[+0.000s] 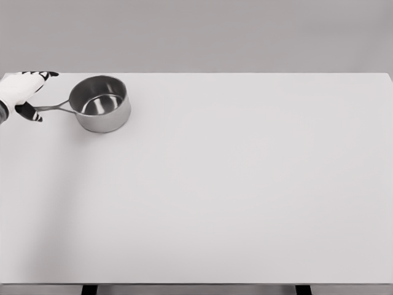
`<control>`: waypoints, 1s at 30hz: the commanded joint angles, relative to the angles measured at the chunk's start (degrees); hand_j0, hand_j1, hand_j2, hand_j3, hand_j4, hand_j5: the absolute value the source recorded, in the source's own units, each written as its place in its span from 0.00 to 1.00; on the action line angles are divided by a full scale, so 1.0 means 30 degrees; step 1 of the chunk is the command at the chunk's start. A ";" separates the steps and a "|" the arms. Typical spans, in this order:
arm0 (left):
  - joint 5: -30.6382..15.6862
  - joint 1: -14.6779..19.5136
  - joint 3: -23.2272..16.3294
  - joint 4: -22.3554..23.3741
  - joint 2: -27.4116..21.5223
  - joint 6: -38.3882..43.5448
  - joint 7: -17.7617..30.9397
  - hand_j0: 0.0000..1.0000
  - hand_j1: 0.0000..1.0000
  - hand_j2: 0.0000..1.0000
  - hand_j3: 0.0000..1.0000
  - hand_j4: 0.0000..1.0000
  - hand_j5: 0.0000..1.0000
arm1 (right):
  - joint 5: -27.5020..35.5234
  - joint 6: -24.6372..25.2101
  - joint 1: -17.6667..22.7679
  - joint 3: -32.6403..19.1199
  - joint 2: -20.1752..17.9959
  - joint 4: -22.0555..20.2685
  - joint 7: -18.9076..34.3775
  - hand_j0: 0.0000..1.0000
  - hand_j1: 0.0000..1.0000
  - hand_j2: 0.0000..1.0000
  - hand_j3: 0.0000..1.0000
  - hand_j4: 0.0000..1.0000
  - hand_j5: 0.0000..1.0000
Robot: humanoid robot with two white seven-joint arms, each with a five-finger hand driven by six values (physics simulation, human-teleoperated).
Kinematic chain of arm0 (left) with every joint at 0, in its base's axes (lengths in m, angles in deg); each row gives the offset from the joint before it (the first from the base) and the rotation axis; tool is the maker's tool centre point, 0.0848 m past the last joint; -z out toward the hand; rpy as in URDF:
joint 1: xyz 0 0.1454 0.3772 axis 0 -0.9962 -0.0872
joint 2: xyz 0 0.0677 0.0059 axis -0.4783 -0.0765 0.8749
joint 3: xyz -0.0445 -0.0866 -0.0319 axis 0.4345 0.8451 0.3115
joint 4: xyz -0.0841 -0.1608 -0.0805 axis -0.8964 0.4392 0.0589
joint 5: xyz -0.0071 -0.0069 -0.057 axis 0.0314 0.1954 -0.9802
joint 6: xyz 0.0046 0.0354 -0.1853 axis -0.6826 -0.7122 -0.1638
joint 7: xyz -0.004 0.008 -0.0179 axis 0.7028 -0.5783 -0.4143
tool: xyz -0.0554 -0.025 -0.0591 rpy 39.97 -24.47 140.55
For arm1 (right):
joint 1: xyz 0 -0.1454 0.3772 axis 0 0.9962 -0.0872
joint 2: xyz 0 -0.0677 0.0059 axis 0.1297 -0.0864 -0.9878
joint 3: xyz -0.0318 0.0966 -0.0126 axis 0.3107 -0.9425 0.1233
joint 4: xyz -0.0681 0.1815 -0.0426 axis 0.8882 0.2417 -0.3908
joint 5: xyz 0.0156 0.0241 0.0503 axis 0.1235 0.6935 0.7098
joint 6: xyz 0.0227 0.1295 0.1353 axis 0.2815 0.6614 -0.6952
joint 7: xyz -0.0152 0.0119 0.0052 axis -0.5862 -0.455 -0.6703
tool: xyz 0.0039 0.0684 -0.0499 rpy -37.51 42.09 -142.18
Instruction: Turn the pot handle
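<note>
A small steel pot (100, 103) stands upright at the far left of the white table (233, 184). Its thin metal handle (54, 107) points left. My left hand (26, 93), white with black fingertips, comes in from the left edge and sits at the handle's outer end. The thumb (29, 112) lies just below the handle tip and the other fingers (43, 75) reach out above it, spread. Whether the hand touches the handle is hard to tell. The right hand does not show.
The table's far edge runs just behind the pot, and its left edge is beside the hand. Two dark table legs (89, 289) show under the near edge.
</note>
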 commanded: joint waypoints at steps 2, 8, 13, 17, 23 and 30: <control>-0.0015 0.0234 0.0057 0.0509 -0.0006 0.0247 -0.0427 1.00 1.00 1.00 1.00 1.00 1.00 | -0.0003 0.0007 0.0000 0.0001 0.0000 0.0001 0.0007 1.00 1.00 1.00 1.00 1.00 1.00; -0.0015 0.0732 0.0204 0.1564 -0.0035 0.0657 -0.0838 1.00 1.00 1.00 1.00 1.00 1.00 | -0.0003 0.0007 0.0000 0.0001 0.0000 0.0001 0.0007 1.00 1.00 1.00 1.00 1.00 1.00; -0.0045 0.1172 0.0204 0.2267 -0.0035 0.0716 -0.1248 1.00 1.00 1.00 1.00 1.00 1.00 | -0.0003 -0.0022 0.0000 0.0001 0.0000 0.0001 0.0007 1.00 1.00 1.00 1.00 1.00 1.00; -0.0045 0.1465 0.0204 0.3028 -0.0035 0.0862 -0.1658 1.00 1.00 1.00 1.00 1.00 1.00 | -0.0003 0.0007 0.0000 0.0001 0.0000 0.0001 0.0007 1.00 1.00 1.00 1.00 1.00 1.00; -0.0045 0.1817 0.0350 0.3615 -0.0181 0.0921 -0.1688 1.00 1.00 1.00 1.00 1.00 1.00 | -0.0003 0.0007 0.0000 0.0001 0.0000 0.0001 0.0007 1.00 1.00 1.00 1.00 1.00 1.00; -0.0045 0.1846 0.0555 0.3674 -0.0357 0.1213 -0.1981 1.00 1.00 1.00 1.00 1.00 1.00 | -0.0003 0.0007 0.0000 0.0001 0.0000 0.0001 0.0007 1.00 1.00 1.00 1.00 1.00 1.00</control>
